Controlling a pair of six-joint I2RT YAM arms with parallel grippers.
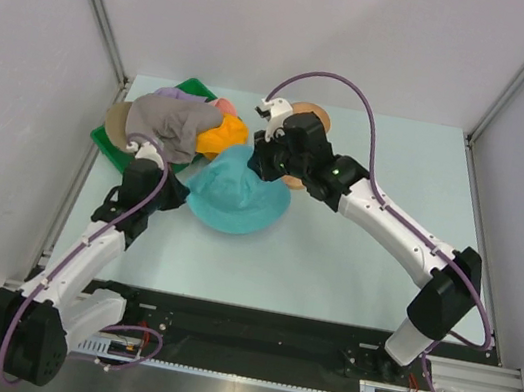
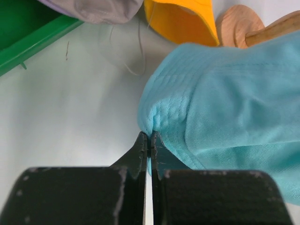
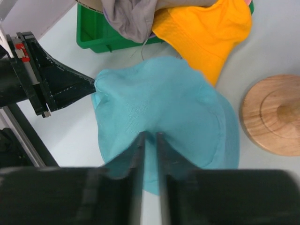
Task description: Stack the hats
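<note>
The teal hat (image 2: 225, 117) is soft cloth, light and floppy. It will sag and fold wherever I am not holding it, so the brim edge is the sensible place to take it (the crown would just collapse under a pinch). It should not slip much, since woven cotton grips well between the pads, and there is nothing fragile about it.

The left gripper (image 2: 149, 138) is closed right down. Its fingers (image 2: 139, 152) meet tip to tip with a bunched bit of teal brim caught between them, and the rest of the hat spreads away ahead and to the right of the tips.

On the right gripper (image 3: 150, 138) the fingers are drawn in to a narrow slot, and as far as I can judge they hover above the same hat with nothing between them. So the hat hangs slackly from my left fingers alone, low over the table (image 1: 352, 263).

Beyond the left tips lie the orange hat (image 2: 183, 21) and the grey hat (image 2: 93, 9), piled at the green tray (image 2: 28, 33). The wooden stand (image 3: 272, 117) sits just to the right of the right fingers, apart from the teal cloth there.

With only the left pinch I would keep light tension on the brim, enough to hold the hat without dragging it out of the grip.
</note>
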